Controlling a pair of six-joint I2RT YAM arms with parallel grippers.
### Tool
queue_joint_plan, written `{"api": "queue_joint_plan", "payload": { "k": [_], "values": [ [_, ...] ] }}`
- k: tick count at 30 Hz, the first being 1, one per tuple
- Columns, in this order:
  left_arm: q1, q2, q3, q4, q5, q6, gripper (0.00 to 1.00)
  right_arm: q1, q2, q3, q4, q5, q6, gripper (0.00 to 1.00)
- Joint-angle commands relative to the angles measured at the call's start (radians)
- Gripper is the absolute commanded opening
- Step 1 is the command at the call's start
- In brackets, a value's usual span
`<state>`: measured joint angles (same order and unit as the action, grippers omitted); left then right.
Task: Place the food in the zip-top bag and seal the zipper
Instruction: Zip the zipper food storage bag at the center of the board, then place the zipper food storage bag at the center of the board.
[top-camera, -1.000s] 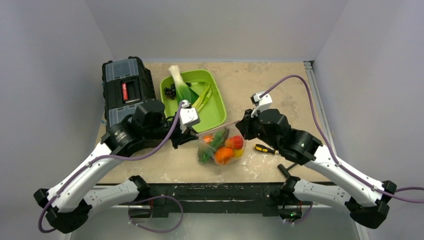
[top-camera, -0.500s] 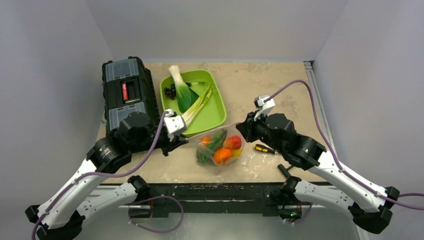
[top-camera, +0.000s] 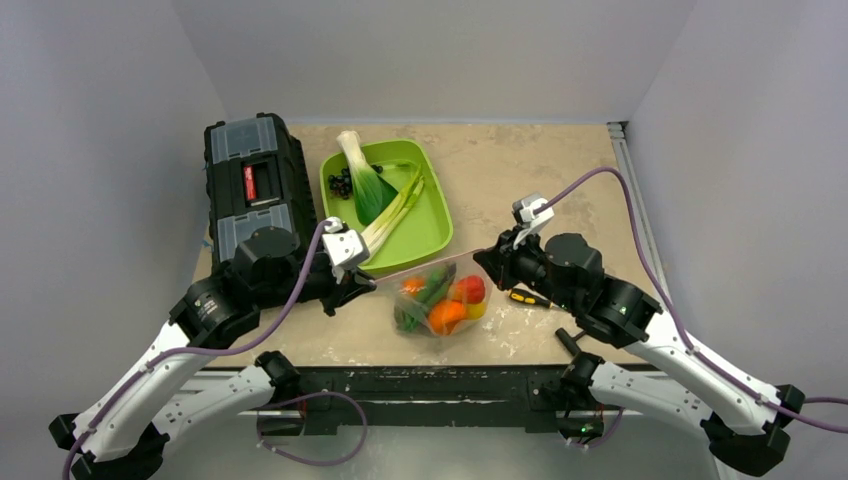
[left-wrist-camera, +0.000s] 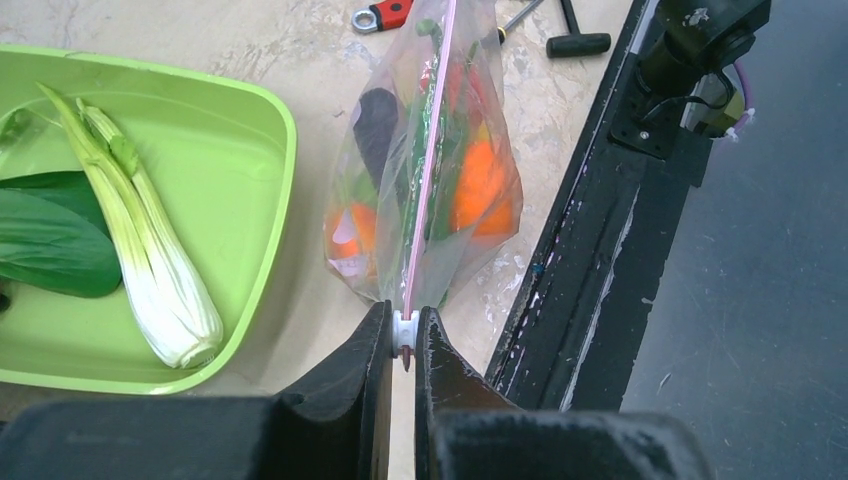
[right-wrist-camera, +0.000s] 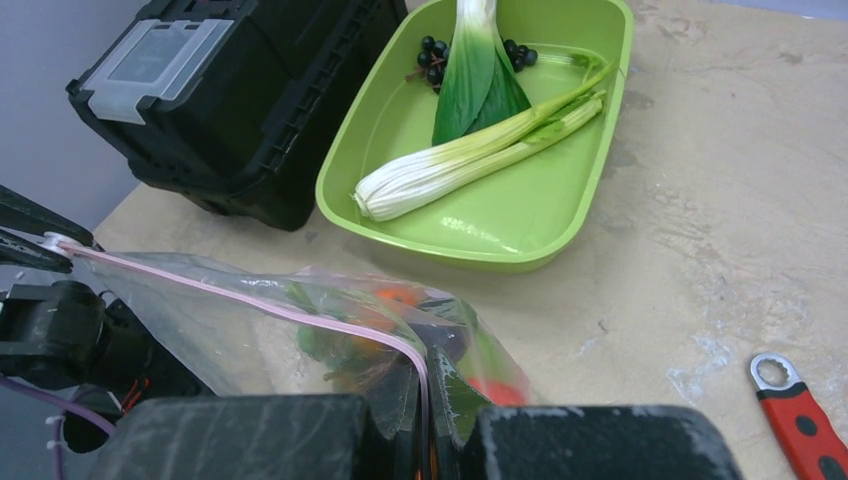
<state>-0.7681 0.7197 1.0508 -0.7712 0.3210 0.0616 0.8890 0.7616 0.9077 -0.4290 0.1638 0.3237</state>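
The clear zip-top bag (top-camera: 440, 297) hangs between my two grippers just above the table, with the orange, red, green and yellow food (top-camera: 447, 313) inside. Its pink zipper (top-camera: 425, 268) is stretched taut along the top. My left gripper (top-camera: 366, 286) is shut on the white slider at the zipper's left end, as the left wrist view (left-wrist-camera: 403, 332) shows, with the zipper (left-wrist-camera: 430, 150) running away from it. My right gripper (top-camera: 488, 262) is shut on the bag's right end; in the right wrist view (right-wrist-camera: 425, 425) the zipper (right-wrist-camera: 250, 305) runs into its jaws.
A green tray (top-camera: 432, 222) behind the bag holds a leek, celery stalk and dark berries. A black toolbox (top-camera: 250, 180) stands at the left. A yellow-black screwdriver (top-camera: 526, 297), a black tool (top-camera: 572, 341) and a red wrench (right-wrist-camera: 800, 420) lie at the right. The black front rail (top-camera: 420, 385) is close.
My left gripper has drawn back to the left and nearer with the slider, pulling the zipper out long and taut. My right gripper has barely moved, still holding the bag.
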Motion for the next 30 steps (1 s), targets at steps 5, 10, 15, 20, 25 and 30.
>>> {"api": "queue_joint_plan", "payload": {
  "k": [5, 10, 15, 20, 25, 30],
  "values": [
    [0.003, 0.002, 0.061, -0.105, -0.043, -0.028, 0.08, -0.024, -0.033, -0.015, 0.062, 0.173, 0.003, 0.00],
    [0.003, -0.018, 0.066, -0.052, -0.043, -0.140, 0.54, -0.024, -0.024, -0.023, 0.119, 0.068, -0.019, 0.00],
    [0.003, -0.057, 0.140, -0.041, -0.117, -0.211, 0.68, -0.024, -0.016, 0.019, 0.127, 0.066, -0.025, 0.00],
    [0.003, -0.101, 0.201, -0.054, -0.391, -0.215, 0.72, -0.024, 0.006, 0.103, 0.118, 0.072, -0.029, 0.00],
    [0.003, -0.130, 0.191, 0.060, -0.610, -0.175, 0.78, -0.024, 0.080, 0.245, 0.053, 0.233, -0.029, 0.00],
    [0.003, -0.107, 0.132, 0.206, -0.662, -0.049, 0.78, -0.052, 0.217, 0.449, -0.083, 0.546, -0.029, 0.00]
  ]
}}
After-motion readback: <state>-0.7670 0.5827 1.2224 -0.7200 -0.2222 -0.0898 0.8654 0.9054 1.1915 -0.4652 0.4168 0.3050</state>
